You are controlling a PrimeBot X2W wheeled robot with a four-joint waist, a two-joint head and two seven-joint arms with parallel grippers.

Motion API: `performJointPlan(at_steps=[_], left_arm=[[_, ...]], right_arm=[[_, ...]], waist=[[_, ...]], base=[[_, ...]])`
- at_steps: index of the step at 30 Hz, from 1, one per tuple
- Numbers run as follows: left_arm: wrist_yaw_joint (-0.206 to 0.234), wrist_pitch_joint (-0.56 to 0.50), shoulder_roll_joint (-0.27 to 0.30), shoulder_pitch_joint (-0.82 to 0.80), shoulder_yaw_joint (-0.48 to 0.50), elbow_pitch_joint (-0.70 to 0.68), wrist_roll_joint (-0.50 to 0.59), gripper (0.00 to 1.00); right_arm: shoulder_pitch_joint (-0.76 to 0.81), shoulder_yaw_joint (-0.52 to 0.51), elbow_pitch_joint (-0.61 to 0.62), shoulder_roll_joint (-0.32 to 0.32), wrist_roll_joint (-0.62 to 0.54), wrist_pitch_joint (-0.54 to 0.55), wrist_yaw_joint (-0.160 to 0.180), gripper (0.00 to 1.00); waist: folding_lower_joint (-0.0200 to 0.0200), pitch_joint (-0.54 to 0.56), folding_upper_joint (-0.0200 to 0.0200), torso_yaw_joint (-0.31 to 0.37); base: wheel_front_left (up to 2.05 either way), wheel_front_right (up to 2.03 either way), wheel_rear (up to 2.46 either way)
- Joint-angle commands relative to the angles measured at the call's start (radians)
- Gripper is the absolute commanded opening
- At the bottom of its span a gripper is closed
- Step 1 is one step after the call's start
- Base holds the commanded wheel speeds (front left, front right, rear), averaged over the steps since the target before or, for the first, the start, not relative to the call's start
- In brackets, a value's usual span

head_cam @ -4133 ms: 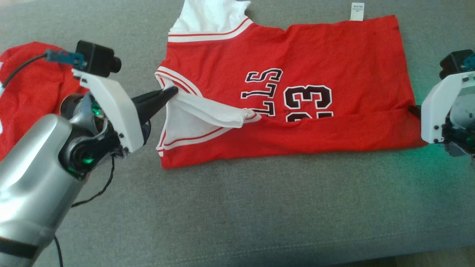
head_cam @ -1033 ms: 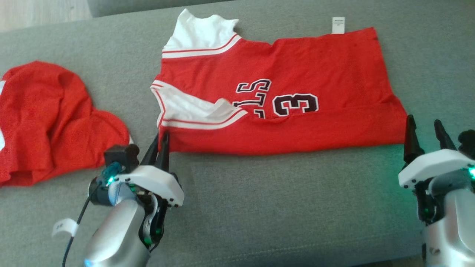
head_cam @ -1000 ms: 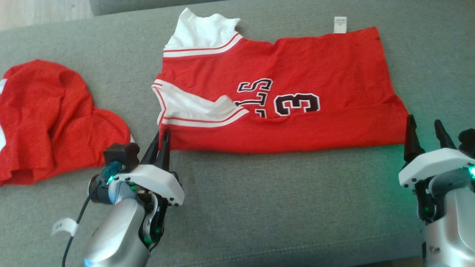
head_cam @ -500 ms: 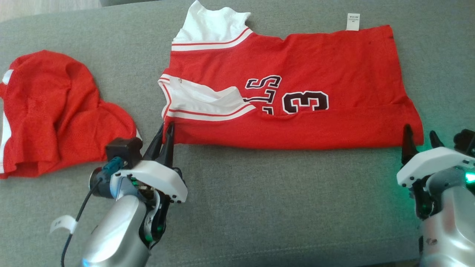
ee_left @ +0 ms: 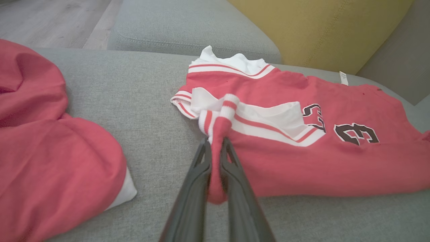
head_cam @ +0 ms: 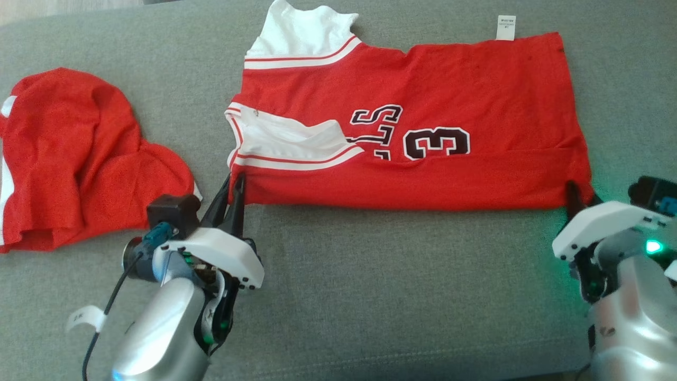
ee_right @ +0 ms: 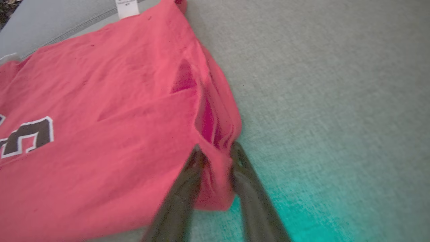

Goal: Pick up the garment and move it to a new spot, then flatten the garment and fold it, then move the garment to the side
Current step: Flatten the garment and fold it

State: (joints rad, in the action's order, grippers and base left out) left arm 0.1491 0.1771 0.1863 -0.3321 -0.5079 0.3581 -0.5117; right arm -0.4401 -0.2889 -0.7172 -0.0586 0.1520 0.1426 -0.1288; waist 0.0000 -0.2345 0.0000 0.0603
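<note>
Beyond the garment (ee_left: 285, 161), yellow cushion (ee_left: 319, 30)

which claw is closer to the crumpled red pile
Left. The left claw pinches the jersey corner nearest the pile; the right claw pinches the opposite corner, with the whole jersey between them.

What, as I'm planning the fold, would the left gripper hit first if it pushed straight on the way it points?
The jersey itself: the left gripper is shut on its near corner, and the bunched white striped trim lies right ahead of it. Beyond that, probably more jersey.
</note>
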Motion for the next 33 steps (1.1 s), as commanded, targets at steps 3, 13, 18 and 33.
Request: performJointPlan(at_steps=[3,13,18,33], left_arm=[[0.003,0.001,0.036,-0.022,0.032,-0.026,0.008,0.00],[0.003,-0.015,0.057,0.011,0.025,0.008,-0.003,0.00],[-0.010,-0.042,0.049,0.055,0.030,0.009,-0.051,0.00],[0.000,-0.135,0.090,0.180,0.001,-0.057,-0.086,0.00]], right_arm=[[-0.042,0.036,0.027,-0.030,0.022,-0.010,-0.002,0.00],[0.003,0.106,0.066,-0.101,0.082,0.053,-0.002,0.00],[0.058,0.145,0.118,-0.151,0.128,0.150,-0.002,0.00],[0.275,0.157,0.364,-0.209,0.239,0.439,-0.002,0.00]], waist=[[0.0000,0.008,0.0000,0.001],[0.0000,0.089,0.0000,0.013],[0.0000,0.140,0.0000,0.017],[0.0000,0.213,0.0000,0.025]], base=[[0.00,0.00,0.00],[0.00,0.00,0.00],[0.00,0.00,0.00],[0.00,0.00,0.00]])
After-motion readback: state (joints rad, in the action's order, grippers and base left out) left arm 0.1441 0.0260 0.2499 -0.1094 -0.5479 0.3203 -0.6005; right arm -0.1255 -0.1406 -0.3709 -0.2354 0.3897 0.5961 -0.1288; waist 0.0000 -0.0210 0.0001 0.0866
